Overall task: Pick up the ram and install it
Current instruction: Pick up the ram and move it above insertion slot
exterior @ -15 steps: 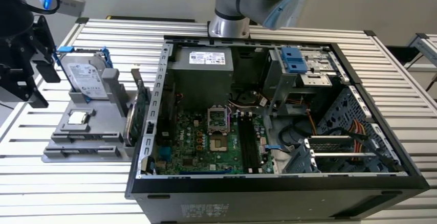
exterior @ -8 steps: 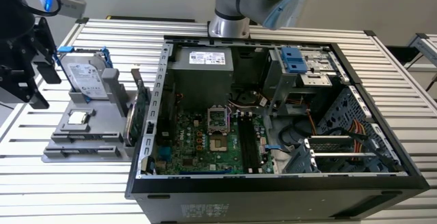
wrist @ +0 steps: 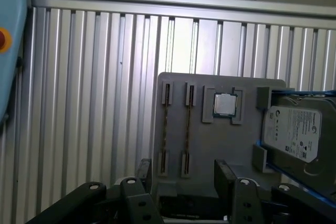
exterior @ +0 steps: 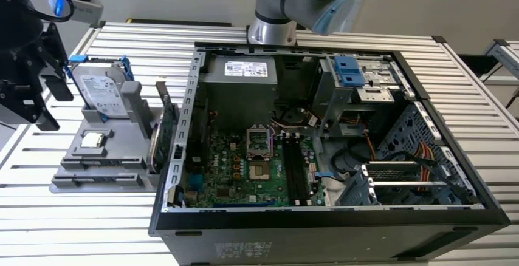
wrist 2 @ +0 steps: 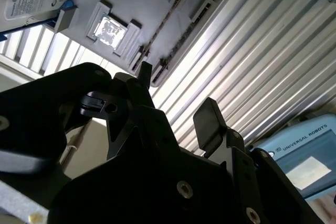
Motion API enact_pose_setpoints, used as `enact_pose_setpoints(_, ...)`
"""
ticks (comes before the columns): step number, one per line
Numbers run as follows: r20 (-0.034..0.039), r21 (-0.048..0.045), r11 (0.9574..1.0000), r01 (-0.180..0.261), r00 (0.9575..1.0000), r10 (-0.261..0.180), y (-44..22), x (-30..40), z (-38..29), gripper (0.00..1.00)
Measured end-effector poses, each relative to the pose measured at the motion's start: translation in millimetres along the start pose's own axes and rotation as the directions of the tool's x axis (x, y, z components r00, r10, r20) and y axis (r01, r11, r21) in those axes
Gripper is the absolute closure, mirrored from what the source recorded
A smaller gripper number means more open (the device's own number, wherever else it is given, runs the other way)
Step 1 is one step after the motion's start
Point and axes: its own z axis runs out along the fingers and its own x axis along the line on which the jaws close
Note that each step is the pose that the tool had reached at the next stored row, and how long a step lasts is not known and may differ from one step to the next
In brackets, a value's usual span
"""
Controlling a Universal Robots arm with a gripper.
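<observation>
Ribbed aluminium worktop [exterior: 81, 223] is carrying an open black computer case [exterior: 324, 235], which is lying beside a grey plastic parts holder [wrist: 220, 140]. My black end effector [wrist: 184, 176] is hovering over that holder, its fingers spread apart and gripping nothing. The long, thin ram strip [wrist: 165, 129] is standing on edge in a holder slot, near the small square silver processor chip [wrist: 226, 104].
</observation>
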Motion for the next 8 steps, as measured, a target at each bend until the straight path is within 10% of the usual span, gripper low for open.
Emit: enact_pose_setpoints(8, -0.0008, 0.0, 1.0, 0.0, 1.0, 0.0, -0.1, -0.1, 3.1, 0.0)
